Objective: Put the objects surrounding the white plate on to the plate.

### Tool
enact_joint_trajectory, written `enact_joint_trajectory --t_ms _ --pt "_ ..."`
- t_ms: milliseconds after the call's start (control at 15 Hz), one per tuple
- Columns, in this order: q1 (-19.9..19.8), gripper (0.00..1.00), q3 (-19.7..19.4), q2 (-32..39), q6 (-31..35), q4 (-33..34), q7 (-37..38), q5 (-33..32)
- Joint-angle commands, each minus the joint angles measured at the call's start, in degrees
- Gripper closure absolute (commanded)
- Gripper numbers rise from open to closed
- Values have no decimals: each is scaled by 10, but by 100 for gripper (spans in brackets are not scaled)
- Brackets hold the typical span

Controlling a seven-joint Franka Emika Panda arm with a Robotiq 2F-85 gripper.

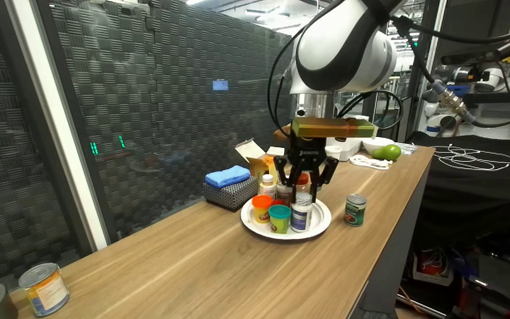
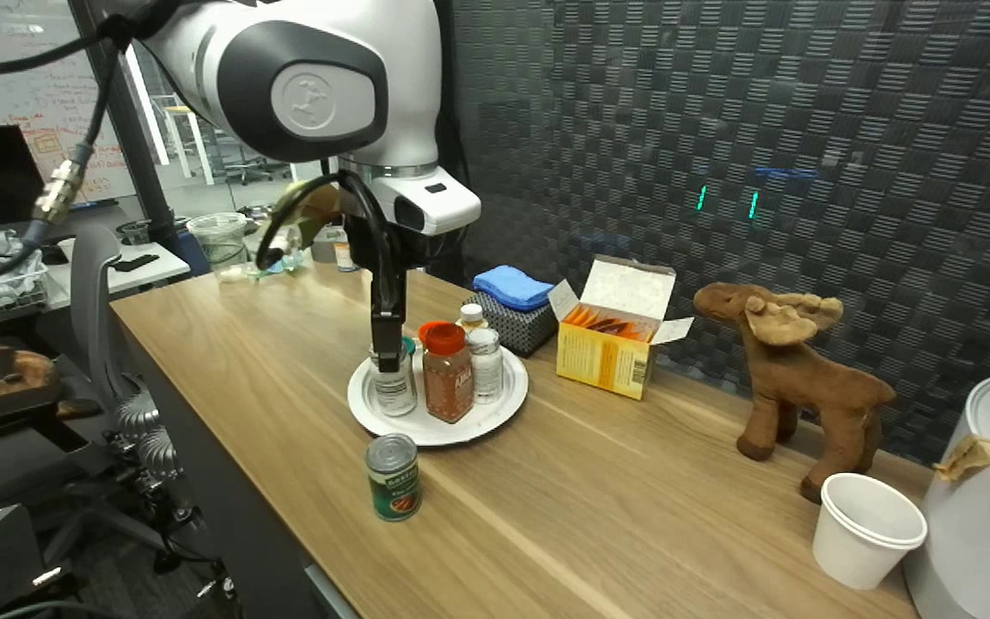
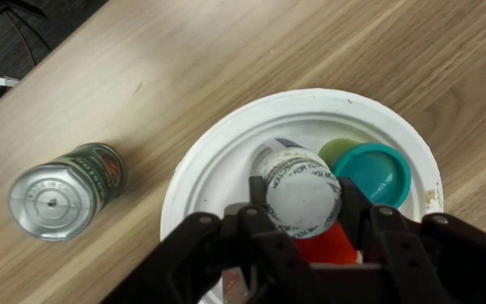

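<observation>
Gripping the white bottle (image 1: 301, 217) around its top with the gripper (image 1: 303, 199), upright on the white plate (image 1: 322, 219); cannot tell if touching at the base. Crowded by the teal-lidded tub (image 1: 280, 219), just beside the gripper in the wrist view, and by the orange-lidded tub (image 1: 262, 209), the red-capped bottle (image 2: 449, 378), a second white bottle (image 2: 487, 370), a white-capped bottle (image 1: 268, 187) and, mostly hidden, a red lid (image 1: 279, 202). Off the plate, upright on the desk (image 1: 193, 261) to its right in an exterior view: the green can (image 1: 355, 210). Near the far side of the plate: a patterned box (image 1: 233, 194) under a blue cloth (image 1: 227, 176), beside an open yellow carton (image 2: 602, 359). Well apart in an exterior view: green fruit (image 1: 391, 152) and a white bowl (image 1: 378, 144) at the far right, a silver-topped can (image 1: 47, 291) at the near left. To the right in an exterior view: a plush moose (image 2: 809, 378), paper cups (image 2: 860, 542) and a large white vessel (image 2: 989, 533).
</observation>
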Motion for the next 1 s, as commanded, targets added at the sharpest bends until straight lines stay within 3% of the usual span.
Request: enact_joint_trajectory --t_ms 0,333,400,467,733,933 --pt "10 80 0 22 11 28 6 -18" --pt "11 80 -1 33 6 47 3 -13" --pt "11 41 -1 32 -1 47 1 -11" --pt "11 30 -1 31 -4 47 1 -10" --pt "3 1 -8 3 1 25 -9 -13" --pt "-7 0 -28 -27 13 2 -23 -52"
